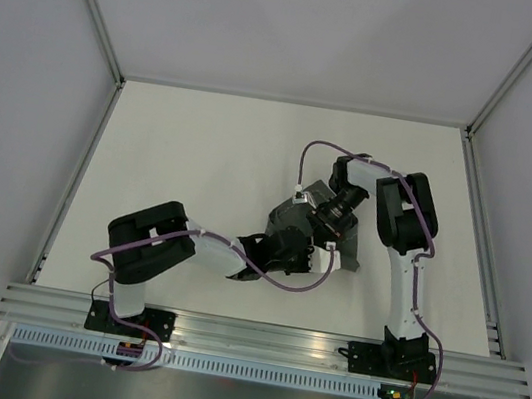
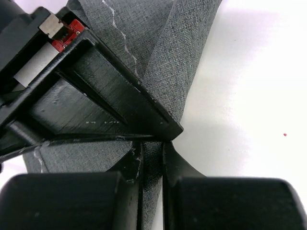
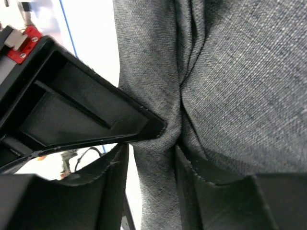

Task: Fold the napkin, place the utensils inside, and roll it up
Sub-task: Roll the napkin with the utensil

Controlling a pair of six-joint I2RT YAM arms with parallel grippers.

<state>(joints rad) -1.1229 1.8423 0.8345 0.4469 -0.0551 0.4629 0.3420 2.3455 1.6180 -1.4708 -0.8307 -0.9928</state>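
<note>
The dark grey napkin [image 1: 346, 257] lies bunched on the white table, mostly under the two wrists. In the left wrist view it [image 2: 172, 62] shows pale stitching and runs up from my left gripper [image 2: 152, 177], whose jaws are pinched shut on a fold. My left gripper [image 1: 300, 256] meets my right gripper [image 1: 318, 230] over the cloth. In the right wrist view, the napkin [image 3: 240, 96] hangs between the jaws of my right gripper [image 3: 151, 182], which stand apart with a bright gap beside the cloth. No utensils are in view.
The white table [image 1: 200, 169] is walled by grey panels at the left, back and right. An aluminium rail [image 1: 254, 337] runs along the near edge with both arm bases. A tiny red speck [image 2: 285, 134] lies on the table.
</note>
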